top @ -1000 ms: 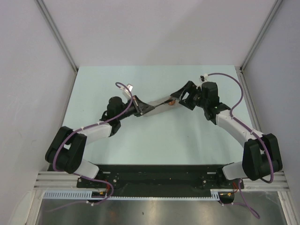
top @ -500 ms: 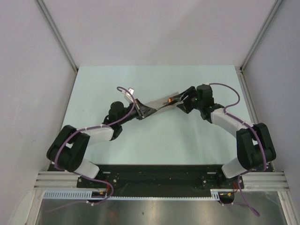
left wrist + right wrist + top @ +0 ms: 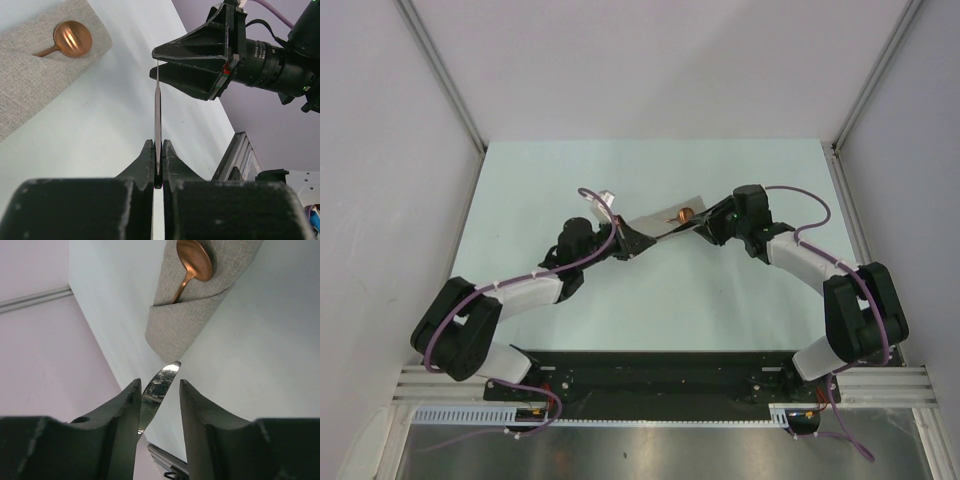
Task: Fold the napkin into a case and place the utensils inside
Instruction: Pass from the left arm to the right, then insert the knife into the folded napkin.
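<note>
The grey-beige case (image 3: 653, 221) lies flat at mid-table with the copper spoon (image 3: 685, 212) tucked in it, bowl sticking out. It also shows in the left wrist view (image 3: 35, 95) and the right wrist view (image 3: 200, 310). My left gripper (image 3: 630, 240) (image 3: 158, 148) is shut on the thin silvery piece (image 3: 158, 105), holding it by one end above the table beside the case. Its other end (image 3: 163, 379) reaches in between the fingers of my right gripper (image 3: 705, 228) (image 3: 158, 384), which is open around it; the blade leans on one finger (image 3: 127, 405).
The pale green table (image 3: 720, 300) is fenced by grey walls at the left, the right and the back. A black rail (image 3: 650, 375) runs along the near edge between the arm bases.
Both grippers have stayed close together over the case. The right gripper has come down until the free end of the silvery piece sits between its fingers.
</note>
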You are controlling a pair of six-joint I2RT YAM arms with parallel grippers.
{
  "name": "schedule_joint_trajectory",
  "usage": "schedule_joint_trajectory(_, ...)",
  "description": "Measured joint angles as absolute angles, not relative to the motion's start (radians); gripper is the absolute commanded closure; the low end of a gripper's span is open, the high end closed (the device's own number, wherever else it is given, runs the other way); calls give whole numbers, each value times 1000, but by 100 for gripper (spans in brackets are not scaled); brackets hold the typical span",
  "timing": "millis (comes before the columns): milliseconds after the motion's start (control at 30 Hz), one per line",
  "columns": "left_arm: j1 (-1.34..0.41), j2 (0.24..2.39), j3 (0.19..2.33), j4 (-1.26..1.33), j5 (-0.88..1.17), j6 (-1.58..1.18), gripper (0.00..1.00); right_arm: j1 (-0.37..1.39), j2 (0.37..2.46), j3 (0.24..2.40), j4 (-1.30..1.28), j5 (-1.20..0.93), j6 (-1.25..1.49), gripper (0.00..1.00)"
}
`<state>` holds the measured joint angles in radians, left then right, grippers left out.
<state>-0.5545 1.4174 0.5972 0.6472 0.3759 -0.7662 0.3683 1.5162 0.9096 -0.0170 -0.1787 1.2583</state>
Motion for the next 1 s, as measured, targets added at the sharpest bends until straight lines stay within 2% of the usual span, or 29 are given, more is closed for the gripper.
schedule_joint_trajectory(100, -554, 1417, 597, 640, 373, -766, 100, 374, 1516, 910, -13, -180, 1275, 74)
schedule_joint_trajectory(133, -554, 1417, 597, 640, 373, -766, 100, 376, 1516, 910, -9, -179, 1281, 85)
schedule_joint_trajectory(233, -554, 1417, 597, 637, 373, -766, 100, 376, 1516, 910, 7, -175, 1316, 100)
schedule_joint_trajectory(367, -556, 1422, 602, 634, 379, -769, 98, 374, 1519, 912, 38, -175, 1340, 100)
schedule_joint_trajectory(467, -556, 1431, 627, 609, 381, -768, 72, 369, 1525, 913, 51, -171, 1348, 100)
schedule_joint_trajectory(500, -554, 1435, 645, 581, 382, -771, 59, 365, 1528, 915, 58, -169, 1351, 100)
schedule_joint_trajectory(600, -540, 1446, 698, 511, 401, -767, 46, 356, 1531, 918, 59, -154, 1342, 100)
schedule_joint_trajectory(767, -446, 1451, 778, 423, 425, -777, 51, 311, 1565, 952, 46, -116, 1316, 100)
schedule_joint_trajectory(867, -394, 1456, 802, 367, 416, -789, 76, 278, 1591, 985, 26, -84, 1288, 100)
schedule_joint_trajectory(900, -381, 1465, 814, 340, 411, -790, 87, 272, 1599, 997, 19, -72, 1277, 100)
schedule_joint_trajectory(1000, -366, 1531, 873, 250, 396, -789, 98, 256, 1630, 1055, -28, 10, 1230, 100)
